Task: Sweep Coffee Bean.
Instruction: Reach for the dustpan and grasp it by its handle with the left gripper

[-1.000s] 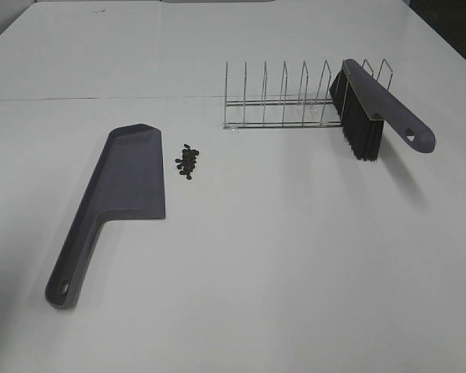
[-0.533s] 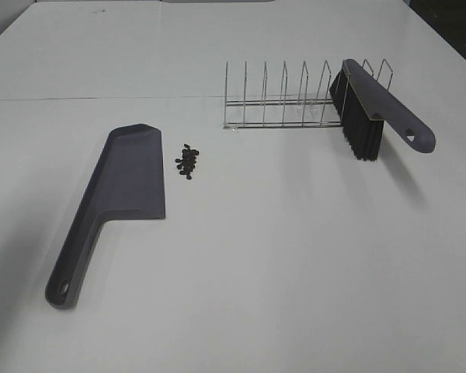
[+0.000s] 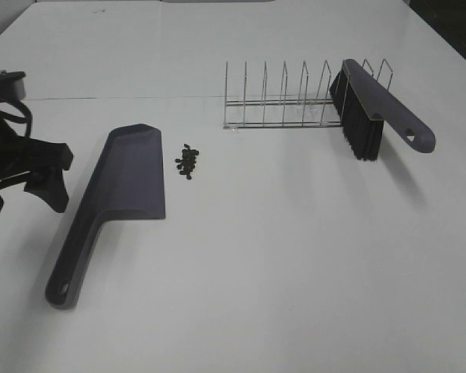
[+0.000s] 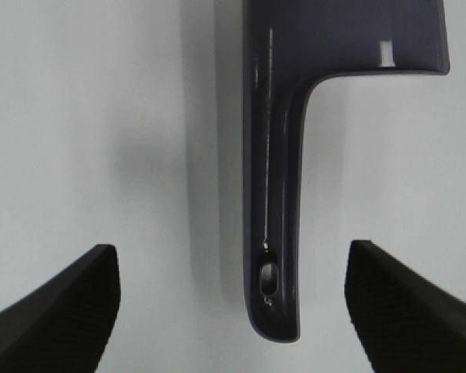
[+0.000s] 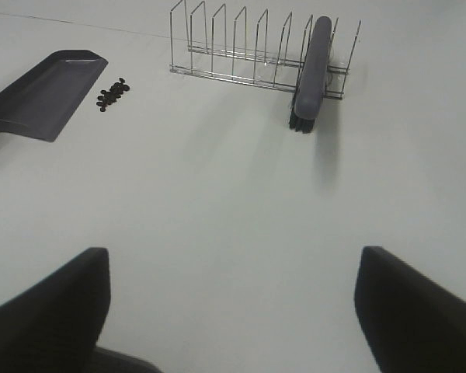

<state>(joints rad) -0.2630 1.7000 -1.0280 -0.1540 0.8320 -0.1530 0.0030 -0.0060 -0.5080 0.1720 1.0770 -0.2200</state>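
The coffee bean cluster [image 3: 189, 162] lies on the white table just right of the grey dustpan [image 3: 128, 183]. The right wrist view also shows the beans [image 5: 112, 94] beside the dustpan's pan [image 5: 43, 97]. A grey brush [image 3: 373, 109] with black bristles leans in the wire rack [image 3: 279, 101] at the back right. My left gripper [image 3: 23, 198] is open at the table's left edge, beside the dustpan. In the left wrist view the dustpan's handle [image 4: 276, 233] lies below and between the open fingers [image 4: 62, 311]. My right gripper [image 5: 233, 318] is open over bare table, far from the brush [image 5: 311, 70].
The wire rack [image 5: 233, 47] has several upright dividers, and the brush rests in its right end. A seam line crosses the table [image 3: 295, 256] behind the dustpan. The table's dark far-right corner edge shows at the back.
My left arm has come into the high view from the left edge and now stands beside the dustpan. The dustpan, beans and brush have not moved.
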